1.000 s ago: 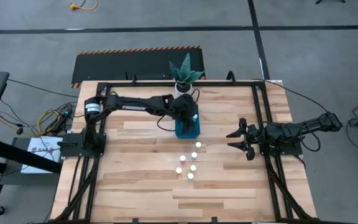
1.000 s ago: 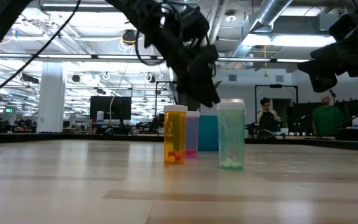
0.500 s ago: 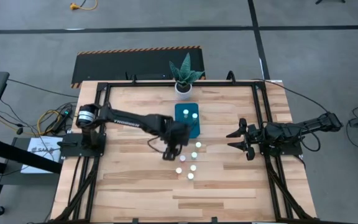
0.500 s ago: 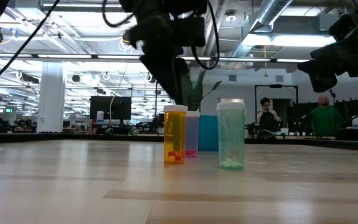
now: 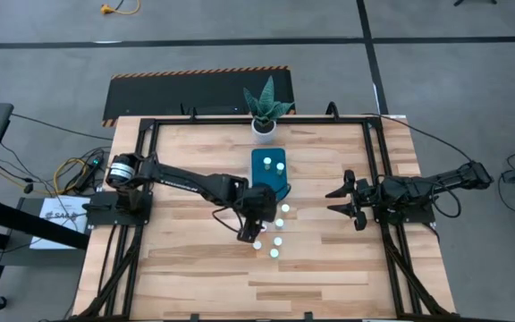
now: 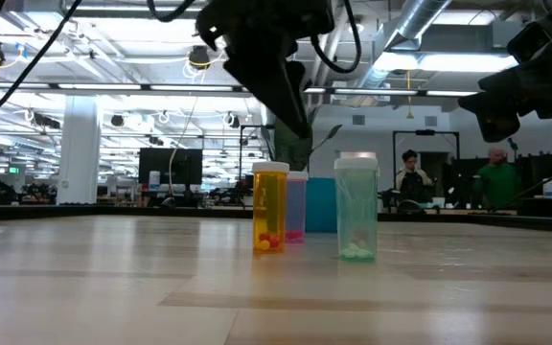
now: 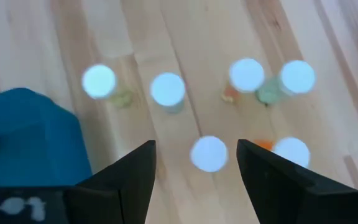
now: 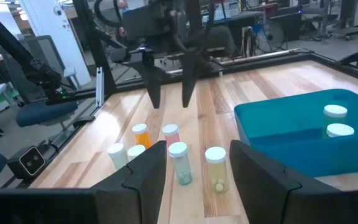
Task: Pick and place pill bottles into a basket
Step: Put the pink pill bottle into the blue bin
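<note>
Teal basket point(image 5: 270, 175) holds two pill bottles point(image 5: 274, 165); left end effector point(image 5: 250, 234) hovers nearby, fingers apart.

The left claw point(image 5: 250, 234) hangs over the light wooden counter point(image 5: 186, 268), directly above the group of small white-capped pill bottles point(image 5: 276, 240). The teal rectangular basket point(image 5: 262, 173) lies just behind this claw, with two bottles inside it. The white pot with a green plant point(image 5: 264, 123) stands behind the basket. The right claw point(image 5: 340, 199) waits well apart, at the right edge.
</note>
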Tool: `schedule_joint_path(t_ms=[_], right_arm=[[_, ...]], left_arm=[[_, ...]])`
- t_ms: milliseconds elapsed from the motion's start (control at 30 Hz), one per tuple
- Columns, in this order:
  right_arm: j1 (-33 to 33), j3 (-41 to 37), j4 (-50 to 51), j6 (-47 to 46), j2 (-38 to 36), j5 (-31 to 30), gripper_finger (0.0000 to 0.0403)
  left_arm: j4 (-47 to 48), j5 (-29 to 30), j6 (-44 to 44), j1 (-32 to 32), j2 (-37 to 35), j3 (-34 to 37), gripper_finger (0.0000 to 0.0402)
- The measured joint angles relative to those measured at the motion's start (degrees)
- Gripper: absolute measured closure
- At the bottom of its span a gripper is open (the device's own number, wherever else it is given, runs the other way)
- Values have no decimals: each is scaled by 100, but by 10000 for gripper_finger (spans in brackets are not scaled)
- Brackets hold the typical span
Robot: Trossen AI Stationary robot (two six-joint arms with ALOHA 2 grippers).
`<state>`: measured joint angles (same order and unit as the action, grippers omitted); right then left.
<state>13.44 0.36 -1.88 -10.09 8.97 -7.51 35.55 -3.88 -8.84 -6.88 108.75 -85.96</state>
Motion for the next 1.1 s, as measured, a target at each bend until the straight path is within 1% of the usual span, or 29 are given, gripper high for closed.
schedule_joint_path(t_ms=[100,200,500,667,833,1100], right_arm=[[-1,0,-1,0,0,0,232],[0,0,0,0,0,0,232],[0,0,-1,0,0,0,232],[2,0,-1,0,0,0,233],[1,0,-1,0,0,0,234],[-1,0,-1,0,0,0,233]], left_arm=[[-341,-20,46,1,0,226,187],[-542,-172,278,-4,2,498,187],[-780,-359,638,-165,4,914,187],[-1307,-243,645,-297,9,1197,187],[-1560,63,646,-301,9,1216,187],[-1668,-79,665,-248,9,1216,187]])
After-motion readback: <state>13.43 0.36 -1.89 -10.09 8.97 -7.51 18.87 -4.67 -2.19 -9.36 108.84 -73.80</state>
